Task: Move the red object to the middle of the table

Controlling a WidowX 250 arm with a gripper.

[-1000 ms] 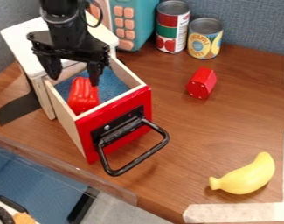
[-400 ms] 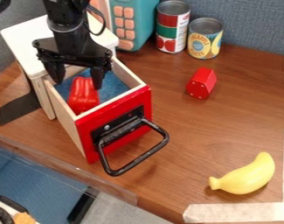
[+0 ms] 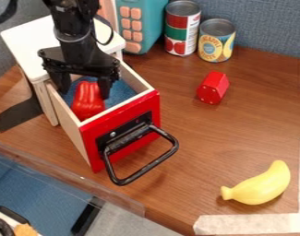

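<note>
My gripper hangs over the open drawer at the upper left, its two fingers spread wide. A shiny red pepper-like object lies on the blue bottom of the drawer, just below and between the fingertips; whether they touch it I cannot tell. A second red object, a small faceted block, rests on the wooden table right of the drawer, away from the gripper.
The drawer's black handle juts toward the front. A yellow banana lies at the lower right. Two cans and a teal toy stand along the back. White tape marks the near right corner.
The gripper has shifted slightly to the right and come lower around the red pepper-like object in the drawer. Both red objects have stayed where they were.
</note>
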